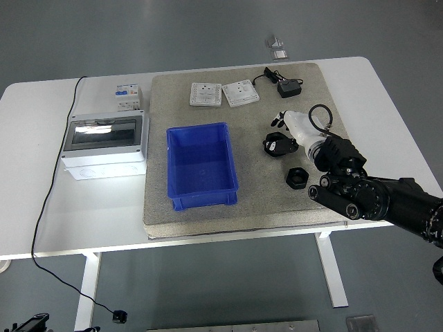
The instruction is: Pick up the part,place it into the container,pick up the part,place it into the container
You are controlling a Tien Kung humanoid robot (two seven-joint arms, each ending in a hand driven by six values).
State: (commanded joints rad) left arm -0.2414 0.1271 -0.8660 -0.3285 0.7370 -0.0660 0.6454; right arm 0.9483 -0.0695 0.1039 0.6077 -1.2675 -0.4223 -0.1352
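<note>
Right hand (292,127) hovers over 1 black part (278,146) on the grey mat (263,194), touching or just above it; grip can't be told. 2nd black part (298,177) lies nearby. Blue bin (201,165) holds nothing.

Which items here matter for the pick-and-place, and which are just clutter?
Job items:
- black part by the right hand
- second black part, nearer the table's near edge
- blue container, nothing in it yet
- right hand, white, at the first part; grip unclear

Lying about:
- two white socket plates
- black power adapter
- grey enclosure box
- circuit breaker
</note>
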